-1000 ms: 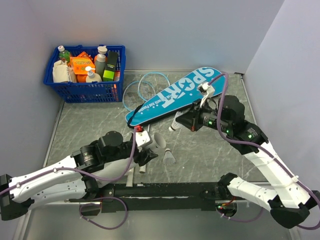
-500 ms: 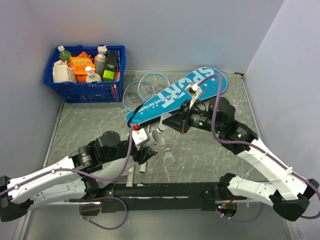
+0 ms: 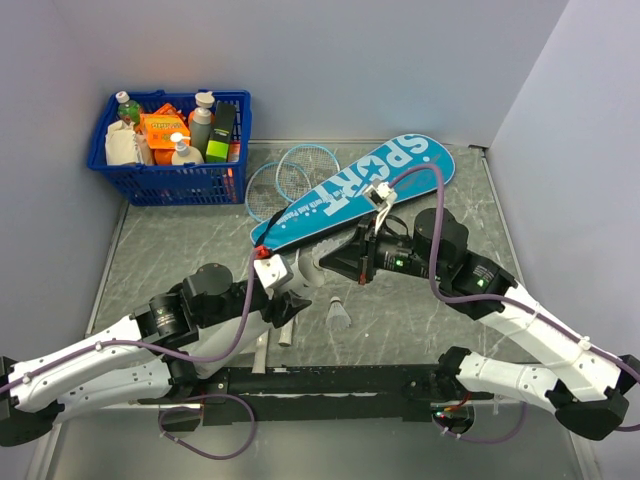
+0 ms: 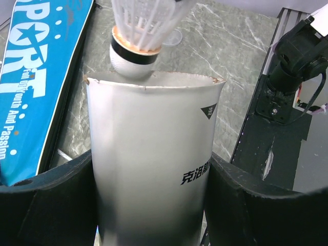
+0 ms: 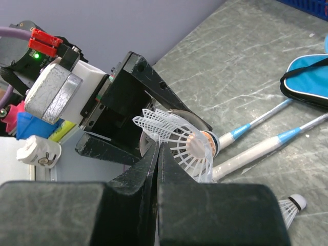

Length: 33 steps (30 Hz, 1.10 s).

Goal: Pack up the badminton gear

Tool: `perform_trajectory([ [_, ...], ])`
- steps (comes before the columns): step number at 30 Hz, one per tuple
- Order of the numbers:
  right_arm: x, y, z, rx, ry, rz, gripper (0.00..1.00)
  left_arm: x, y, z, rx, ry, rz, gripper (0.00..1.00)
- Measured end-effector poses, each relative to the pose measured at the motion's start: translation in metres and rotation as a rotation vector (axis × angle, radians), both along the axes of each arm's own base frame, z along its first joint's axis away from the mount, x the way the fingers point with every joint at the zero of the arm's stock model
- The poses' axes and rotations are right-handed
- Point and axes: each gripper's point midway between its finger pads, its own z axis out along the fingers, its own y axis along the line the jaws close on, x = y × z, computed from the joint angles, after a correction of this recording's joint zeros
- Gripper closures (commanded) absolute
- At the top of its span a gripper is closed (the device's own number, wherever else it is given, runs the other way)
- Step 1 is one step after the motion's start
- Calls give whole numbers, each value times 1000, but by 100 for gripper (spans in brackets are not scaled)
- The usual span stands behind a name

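My L claw holds white cardboard tube mouth-out so R claw, pinching white feathered shuttlecock by skirt, can feed it cork-first.

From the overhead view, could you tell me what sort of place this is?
Probably a robot test cell, not a home: plain walls box in a grey tabletop, with staged props, a blue basket and teal bag.

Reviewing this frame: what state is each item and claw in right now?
Left claw: gripping the tube.
Right claw: shut on held shuttlecock, by its feathers.
Tube: mouth open.
Held shuttlecock: cork at the tube's mouth.
Loose shuttlecock: lying on the table.
Rackets: flat, unpacked.
Bag: flat, lying across them.
Basket: upright, full.
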Motion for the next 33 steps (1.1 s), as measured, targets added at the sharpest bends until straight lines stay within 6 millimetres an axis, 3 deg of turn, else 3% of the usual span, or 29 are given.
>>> perform_trajectory([
  [33,-5,-13,6,-20,-16,-57,100,-3,-2,0,-3,3,-18,99],
])
